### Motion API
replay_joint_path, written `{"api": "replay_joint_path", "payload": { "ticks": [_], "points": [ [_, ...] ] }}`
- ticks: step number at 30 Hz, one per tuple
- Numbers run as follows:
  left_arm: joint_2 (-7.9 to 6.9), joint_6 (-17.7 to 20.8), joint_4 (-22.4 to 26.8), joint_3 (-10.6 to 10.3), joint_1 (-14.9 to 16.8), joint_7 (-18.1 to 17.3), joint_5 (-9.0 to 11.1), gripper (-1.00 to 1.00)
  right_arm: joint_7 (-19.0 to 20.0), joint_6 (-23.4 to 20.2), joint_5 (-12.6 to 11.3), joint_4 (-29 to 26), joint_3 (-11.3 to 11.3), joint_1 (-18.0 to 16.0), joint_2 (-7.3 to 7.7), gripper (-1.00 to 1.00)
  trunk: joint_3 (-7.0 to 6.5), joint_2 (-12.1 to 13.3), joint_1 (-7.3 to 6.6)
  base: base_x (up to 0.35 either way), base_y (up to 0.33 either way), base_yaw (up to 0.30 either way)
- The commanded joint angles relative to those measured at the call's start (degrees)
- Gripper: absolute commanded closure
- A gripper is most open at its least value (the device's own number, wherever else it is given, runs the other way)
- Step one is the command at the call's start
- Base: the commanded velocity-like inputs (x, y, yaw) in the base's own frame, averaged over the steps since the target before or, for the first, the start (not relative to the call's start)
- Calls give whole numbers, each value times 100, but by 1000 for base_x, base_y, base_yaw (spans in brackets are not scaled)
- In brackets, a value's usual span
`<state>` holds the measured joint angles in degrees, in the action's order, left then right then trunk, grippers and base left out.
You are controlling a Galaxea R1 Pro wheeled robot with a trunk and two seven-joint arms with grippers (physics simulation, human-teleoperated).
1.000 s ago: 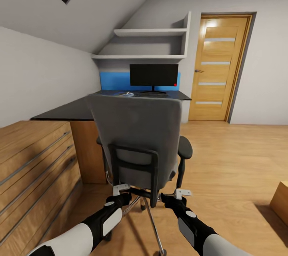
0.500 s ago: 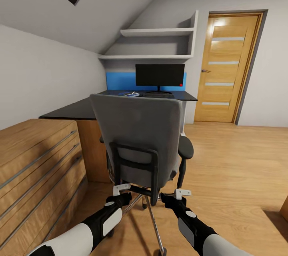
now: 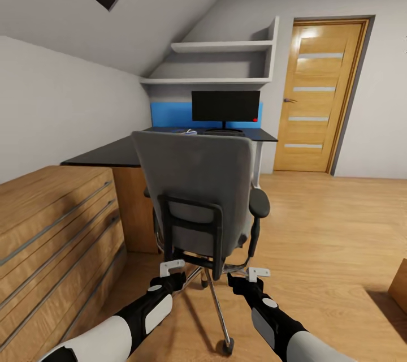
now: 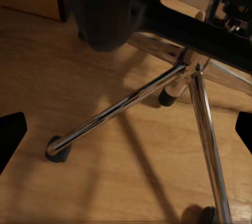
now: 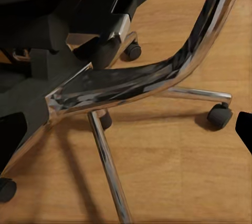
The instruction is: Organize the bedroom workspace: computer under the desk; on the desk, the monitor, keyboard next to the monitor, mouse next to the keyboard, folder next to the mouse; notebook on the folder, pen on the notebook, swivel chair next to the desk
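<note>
Head view, chair: the swivel chair (image 3: 195, 192) is standing with its grey back toward the camera, just beyond both arms, its chrome base (image 3: 217, 308) reaching toward 6 o'clock.
Head view, desk: the desk (image 3: 113, 154) is lying past the chair at 12 o'clock, and the monitor (image 3: 225, 106) is standing on its far end before a blue panel (image 3: 169, 114).
Head view, small things: a pale item on the desk beside the monitor's foot is too small to make out.
Head view, storage: the wooden dresser (image 3: 53, 237) at 9 o'clock is showing shut drawers; shelves (image 3: 220, 62) are hanging above the monitor.
Head view, open room: bare floor (image 3: 328, 220) is running at 3 o'clock to the shut door (image 3: 319, 96).
Head view, grippers: the left gripper (image 3: 171, 267) and the right gripper (image 3: 255, 273) are hovering near the chair's underside; I cannot tell their finger spread here.
Left wrist view: chrome legs and castors are crossing the floor; dark finger tips (image 4: 10, 135) are sitting at opposite edges, spread wide and holding nothing.
Right wrist view: the seat's underside is cut off; two dark tips are showing at opposite edges, spread wide.
</note>
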<state>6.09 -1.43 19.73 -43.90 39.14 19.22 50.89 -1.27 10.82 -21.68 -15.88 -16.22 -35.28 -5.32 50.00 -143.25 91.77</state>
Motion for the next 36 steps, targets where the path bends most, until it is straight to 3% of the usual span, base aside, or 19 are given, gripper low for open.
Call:
{"api": "replay_joint_path", "payload": {
  "ticks": [1,16,24,36],
  "points": [
    [-3,-15,5,-48,6,37,51,-100,-13,27,-60,6,-48,-5,3,-100,6,-3,-2,-36,0,0],
    [-3,-15,5,-49,6,38,53,-100,-13,27,-52,8,-59,-5,-6,-100,6,-3,-2,-85,53,0],
    [-3,-15,5,-49,6,37,53,-100,-13,26,233,28,-65,-5,-12,-100,6,-3,-2,-23,22,0],
    [-3,-19,5,-49,6,37,53,-100,-5,26,389,100,-66,-5,-13,-100,6,-3,-2,180,2,0]
  ]
}}
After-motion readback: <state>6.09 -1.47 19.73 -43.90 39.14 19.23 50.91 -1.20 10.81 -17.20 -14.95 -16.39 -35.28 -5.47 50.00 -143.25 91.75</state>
